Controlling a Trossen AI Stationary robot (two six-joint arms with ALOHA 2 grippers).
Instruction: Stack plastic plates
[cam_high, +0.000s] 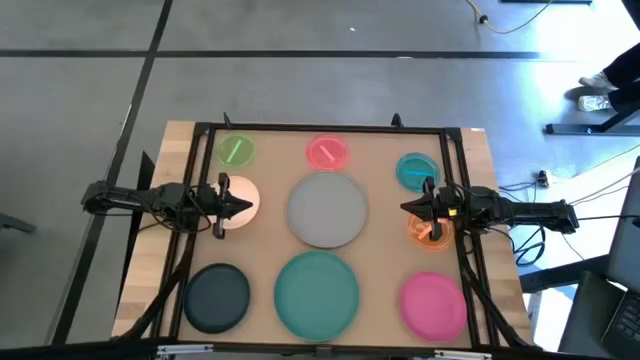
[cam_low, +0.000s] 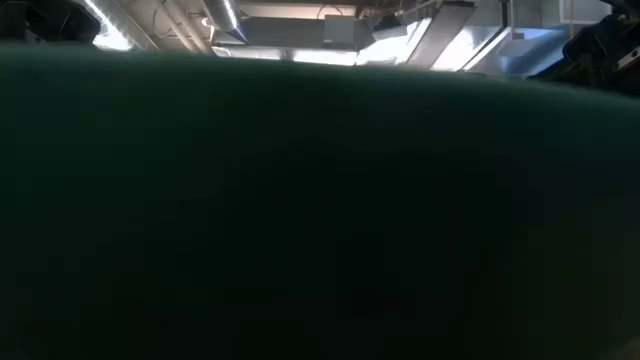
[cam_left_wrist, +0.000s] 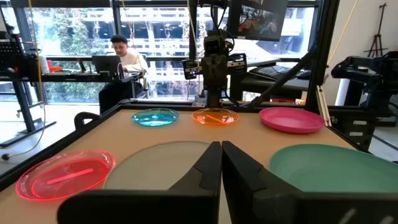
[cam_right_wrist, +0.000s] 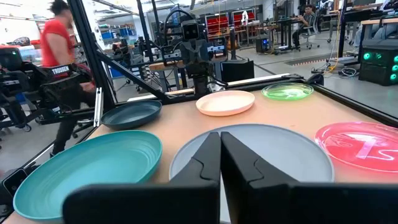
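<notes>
Plastic plates (cam_high: 327, 208) flat, rims up, some nearly touching; left gripper (cam_high: 238, 203) and right gripper (cam_high: 412, 207) both pressed together.

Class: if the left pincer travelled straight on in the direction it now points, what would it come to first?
Probably the large grey plate: the shut left pincer points across the table at it. It may sit high enough to pass over; height is unclear.

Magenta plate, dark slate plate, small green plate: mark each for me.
magenta plate (cam_high: 434, 304), high view, centre of its face.
dark slate plate (cam_high: 217, 297), high view, centre of its face.
small green plate (cam_high: 236, 151), high view, centre of its face.
</notes>
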